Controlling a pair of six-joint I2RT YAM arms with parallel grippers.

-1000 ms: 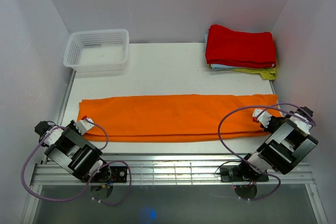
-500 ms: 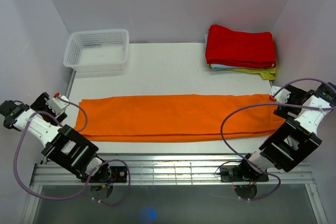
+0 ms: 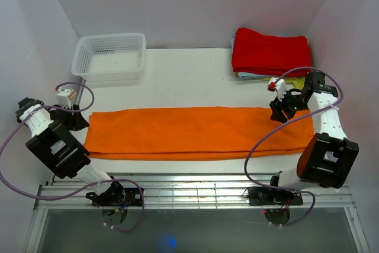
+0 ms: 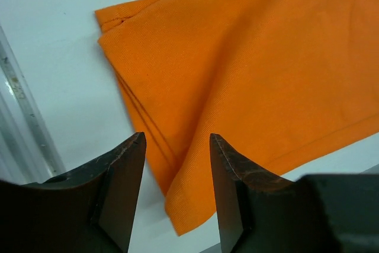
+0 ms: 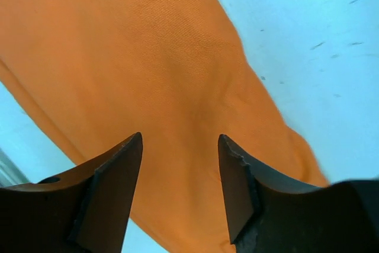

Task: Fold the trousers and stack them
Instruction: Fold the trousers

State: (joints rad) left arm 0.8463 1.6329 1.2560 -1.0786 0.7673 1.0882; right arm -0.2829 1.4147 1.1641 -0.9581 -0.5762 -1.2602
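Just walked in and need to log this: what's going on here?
Two robot arms are folding the orange trousers, which lie as one long strip across the table. The left gripper hovers open over the strip's left end, and the right gripper over its right end, also open; neither holds cloth. A folded pile waits far right.
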